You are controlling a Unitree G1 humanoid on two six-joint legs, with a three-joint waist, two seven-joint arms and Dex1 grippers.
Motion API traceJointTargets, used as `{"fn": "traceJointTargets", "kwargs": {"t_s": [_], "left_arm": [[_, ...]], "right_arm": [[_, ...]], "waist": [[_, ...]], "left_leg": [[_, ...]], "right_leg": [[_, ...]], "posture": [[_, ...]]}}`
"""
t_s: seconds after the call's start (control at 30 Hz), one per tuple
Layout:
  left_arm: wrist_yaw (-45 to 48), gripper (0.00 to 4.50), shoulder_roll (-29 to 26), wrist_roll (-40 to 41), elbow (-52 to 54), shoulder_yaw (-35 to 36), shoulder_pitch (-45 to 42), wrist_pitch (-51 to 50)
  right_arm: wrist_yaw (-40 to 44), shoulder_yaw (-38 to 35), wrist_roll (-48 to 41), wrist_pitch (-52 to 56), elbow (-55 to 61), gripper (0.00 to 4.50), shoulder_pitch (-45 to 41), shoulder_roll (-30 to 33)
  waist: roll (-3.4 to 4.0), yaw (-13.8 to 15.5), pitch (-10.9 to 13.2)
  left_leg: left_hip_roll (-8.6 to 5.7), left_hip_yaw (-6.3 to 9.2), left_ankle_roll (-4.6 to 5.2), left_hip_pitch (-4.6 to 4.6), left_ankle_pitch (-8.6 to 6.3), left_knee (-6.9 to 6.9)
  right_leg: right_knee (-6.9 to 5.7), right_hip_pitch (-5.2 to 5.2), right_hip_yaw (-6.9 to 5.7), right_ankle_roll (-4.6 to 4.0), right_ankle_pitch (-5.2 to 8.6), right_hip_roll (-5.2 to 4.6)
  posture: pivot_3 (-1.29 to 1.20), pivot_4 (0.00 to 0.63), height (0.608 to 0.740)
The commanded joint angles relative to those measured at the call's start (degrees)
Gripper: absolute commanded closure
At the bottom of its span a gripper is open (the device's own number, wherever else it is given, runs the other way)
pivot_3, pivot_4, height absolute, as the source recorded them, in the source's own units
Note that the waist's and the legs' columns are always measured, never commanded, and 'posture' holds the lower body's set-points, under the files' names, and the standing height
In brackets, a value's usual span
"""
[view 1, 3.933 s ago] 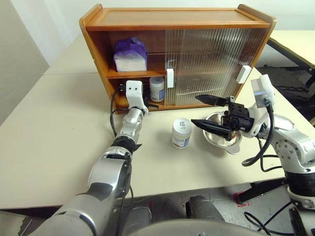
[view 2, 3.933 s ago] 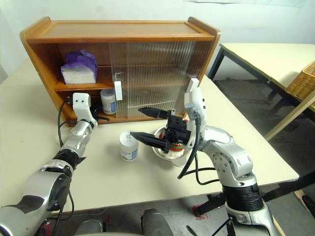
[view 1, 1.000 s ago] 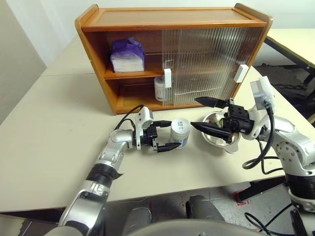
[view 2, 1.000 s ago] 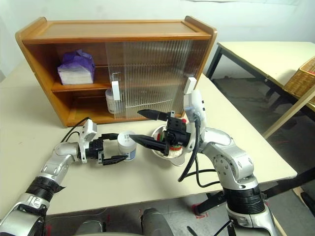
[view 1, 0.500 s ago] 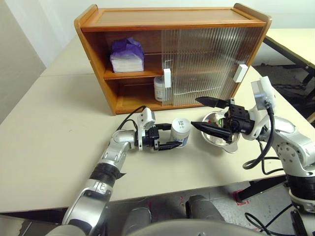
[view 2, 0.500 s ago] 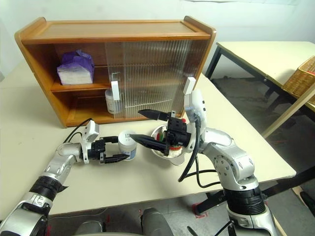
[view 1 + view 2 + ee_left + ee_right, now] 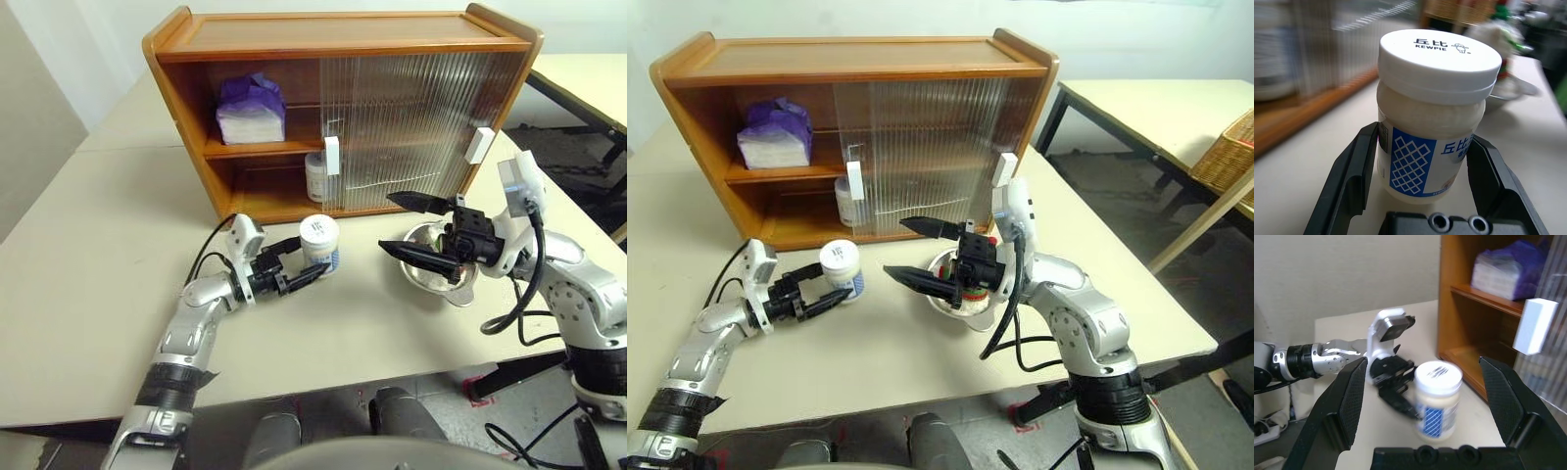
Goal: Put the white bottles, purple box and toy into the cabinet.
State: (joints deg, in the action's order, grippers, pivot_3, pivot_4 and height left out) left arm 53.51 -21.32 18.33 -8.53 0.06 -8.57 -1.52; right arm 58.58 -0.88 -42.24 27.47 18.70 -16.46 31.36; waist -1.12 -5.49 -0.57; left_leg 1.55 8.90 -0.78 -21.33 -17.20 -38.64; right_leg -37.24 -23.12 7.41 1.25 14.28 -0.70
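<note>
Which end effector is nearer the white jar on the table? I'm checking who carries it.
Left. The left end effector is closed around the white jar, one finger on each side. The right end effector hangs open above the steel bowl, apart from the jar.

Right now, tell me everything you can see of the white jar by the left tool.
The white jar is small and squat, of pale plastic with a wide white screw lid printed with small dark lettering and a blue-and-white label with a lattice pattern. It stands upright, lid on, in front of the cabinet's open lower shelf. The left tool grips it, one black finger on each side. It looks just clear of the table, but that is hard to tell.
</note>
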Motion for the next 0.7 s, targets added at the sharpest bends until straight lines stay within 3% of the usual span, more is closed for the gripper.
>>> {"fn": "traceJointTargets", "kwargs": {"t_s": [0.03,0.33,0.7], "left_arm": [[-6.4,1.43,0.5,-0.3,1.3,2.9,-1.0,-1.4],[-21.5,1.43,4.4,-2.1,-2.9,6.4,-5.5,-2.8],[-37.1,1.43,10.7,-10.2,-9.0,4.8,-10.8,-0.6]], "right_arm": [[0.8,0.8,0.5,-0.2,-1.0,0.00,-0.9,-0.2],[1.5,0.8,0.9,-0.2,-1.2,0.00,-1.0,-0.5],[1.5,0.6,0.9,-0.2,-0.4,0.00,-0.2,-0.3]], "waist": [[0.00,0.2,0.0],[-0.01,1.0,0.0],[-0.05,1.1,0.0]], "left_leg": [[0.00,0.00,0.00,0.01,0.00,0.00],[0.00,0.00,-0.05,0.12,0.03,-0.07],[-0.01,-0.02,-0.06,0.33,0.04,-0.13]], "right_leg": [[0.00,0.01,0.00,-0.04,-0.02,0.00],[0.00,0.07,0.01,-0.16,-0.10,0.00],[0.01,0.35,0.02,-0.14,-0.10,0.00]], "posture": [[-0.17,0.000,0.740],[-0.17,0.000,0.740],[-0.18,0.000,0.740]]}}
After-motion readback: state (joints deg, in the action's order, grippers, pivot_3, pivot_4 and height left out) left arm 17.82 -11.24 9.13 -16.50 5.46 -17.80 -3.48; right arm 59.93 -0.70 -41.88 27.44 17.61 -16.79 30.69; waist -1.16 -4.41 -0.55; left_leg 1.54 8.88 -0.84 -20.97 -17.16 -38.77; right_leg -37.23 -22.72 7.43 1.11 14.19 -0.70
